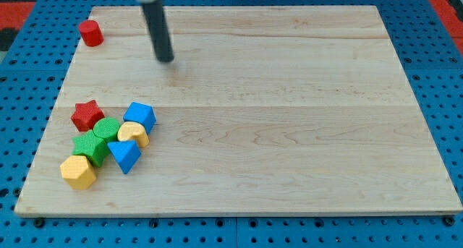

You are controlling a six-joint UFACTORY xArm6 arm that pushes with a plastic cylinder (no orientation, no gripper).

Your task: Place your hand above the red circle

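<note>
Eight blocks lay on the pale wooden board: two red, two green, two blue pieces and two yellow. The red cylinder stood alone near the view's top-left corner. My tip, a smooth dark rod end with no jaws to open or close, was in fast motion to its right, apart. The red star, green blocks, blue blocks and yellow blocks clustered lower left.

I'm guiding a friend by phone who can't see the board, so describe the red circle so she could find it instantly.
Start at the wooden board and go to its corner at the view's top left. The red circle stands there alone, a short round cylinder, with my tip to its right and not touching. The only other red piece, the red star, sits lower down in the cluster of blocks.
</note>
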